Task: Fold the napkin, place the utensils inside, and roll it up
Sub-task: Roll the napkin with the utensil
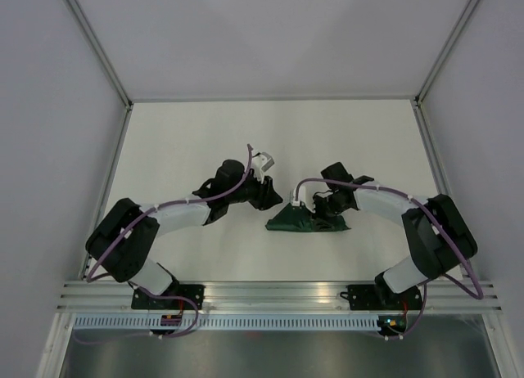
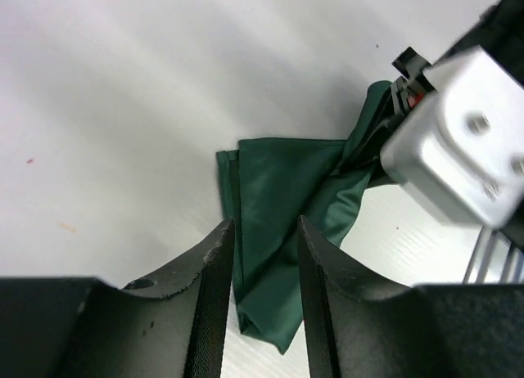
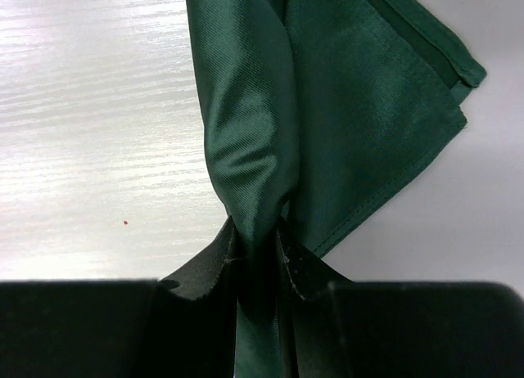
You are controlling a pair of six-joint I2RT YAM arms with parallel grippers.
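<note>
text: none legible | labels: none | brands: none | numbers: none | signs: none

Napkin (image 1: pixel 296 222) bunched in a small dark green heap, mid-counter (image 1: pixel 205 132), nearer the near edge. Right gripper (image 1: pixel 322 208) down on it. Left gripper (image 1: pixel 270 196) just beside its left end.

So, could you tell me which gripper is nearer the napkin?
Right. The right gripper has its jaws shut on the napkin; the left gripper hovers over it, jaws open.
</note>
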